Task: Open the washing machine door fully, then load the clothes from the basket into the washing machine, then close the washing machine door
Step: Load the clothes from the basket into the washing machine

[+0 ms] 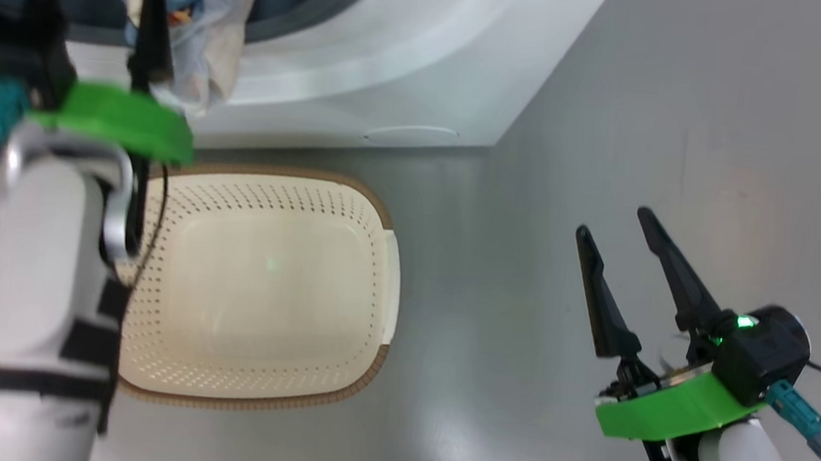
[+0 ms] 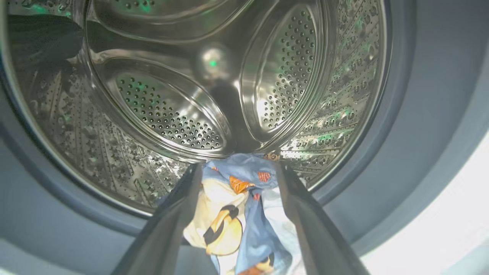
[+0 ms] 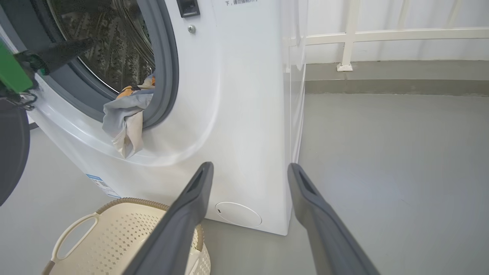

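The washer (image 3: 237,114) stands right in front of the left gripper (image 2: 240,167), and its drum (image 2: 168,114) opens wide past the fingertips. The basket (image 1: 267,285) sits on the floor (image 1: 682,134) just below that gripper, with nothing in it. The clothes (image 2: 237,214) lie between the left gripper's fingers, which are spread wide and not squeezing them. The right gripper (image 1: 613,221) is far off to the side, over the floor. Its fingers are spread too, and it holds nothing.

What could go wrong? The clothes are just at the washer's mouth. They lie on the grey ring (image 3: 168,76), and a big part hangs down outside. If the left gripper pulls back now, the bundle may slide out and drop, because nothing holds it. A finger could also snag the cloth and drag it along. And if the door (image 3: 11,152) shuts like this, it would bite the cloth and might not close. I think a deeper push is needed first.

The left wrist view looks into the drum, which is shiny and bare deep inside. The right wrist view shows the outside, with the cloth flopping over the ring. The dark round shape at that view's left edge is the door, I think, but it is too cut off to be sure. The head view looks down into the basket.
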Tool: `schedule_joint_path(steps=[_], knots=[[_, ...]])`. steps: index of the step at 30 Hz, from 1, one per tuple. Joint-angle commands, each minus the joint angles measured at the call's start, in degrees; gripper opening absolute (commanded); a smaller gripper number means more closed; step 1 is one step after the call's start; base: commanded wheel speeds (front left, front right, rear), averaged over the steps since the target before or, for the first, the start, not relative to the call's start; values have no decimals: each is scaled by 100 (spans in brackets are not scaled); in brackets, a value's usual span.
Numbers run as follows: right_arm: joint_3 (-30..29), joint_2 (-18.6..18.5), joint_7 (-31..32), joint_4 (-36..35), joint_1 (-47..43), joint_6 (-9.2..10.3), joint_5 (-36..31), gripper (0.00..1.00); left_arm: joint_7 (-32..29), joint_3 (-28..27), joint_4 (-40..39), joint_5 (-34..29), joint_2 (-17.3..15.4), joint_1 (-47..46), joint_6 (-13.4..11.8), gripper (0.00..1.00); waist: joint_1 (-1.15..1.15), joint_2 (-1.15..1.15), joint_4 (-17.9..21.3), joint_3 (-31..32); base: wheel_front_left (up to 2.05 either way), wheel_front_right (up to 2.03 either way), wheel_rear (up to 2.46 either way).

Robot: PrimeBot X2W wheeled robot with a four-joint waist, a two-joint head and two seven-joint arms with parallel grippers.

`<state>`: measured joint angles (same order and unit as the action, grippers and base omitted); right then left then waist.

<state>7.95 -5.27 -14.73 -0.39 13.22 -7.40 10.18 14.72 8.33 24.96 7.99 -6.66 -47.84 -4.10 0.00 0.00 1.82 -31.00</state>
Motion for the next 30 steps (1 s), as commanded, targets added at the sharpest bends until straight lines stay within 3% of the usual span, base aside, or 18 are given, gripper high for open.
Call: schedule_joint_path(steps=[1, 11, 21, 30], knots=[[94, -7, -27, -100, -191, -9, -14, 100, 28, -172, -300, 44, -198, 302, -21, 100, 0, 0, -114, 207, 0, 0, 0], [-17, -73, -27, -143, -362, -9, 6, 100, 28, -344, -1114, 138, -165, 1754, -11, 100, 0, 0, -218, 494, 0, 0, 0], [-74, -96, -27, -129, -487, -9, 26, 100, 28, -436, -1573, 194, 114, 2980, -38, 100, 0, 0, -280, 843, 0, 0, 0], [-137, -68, -27, -166, -587, -9, 64, 100, 28, -682, -1833, 147, 247, 3854, -280, 100, 0, 0, -210, 1022, 0, 0, 0]])
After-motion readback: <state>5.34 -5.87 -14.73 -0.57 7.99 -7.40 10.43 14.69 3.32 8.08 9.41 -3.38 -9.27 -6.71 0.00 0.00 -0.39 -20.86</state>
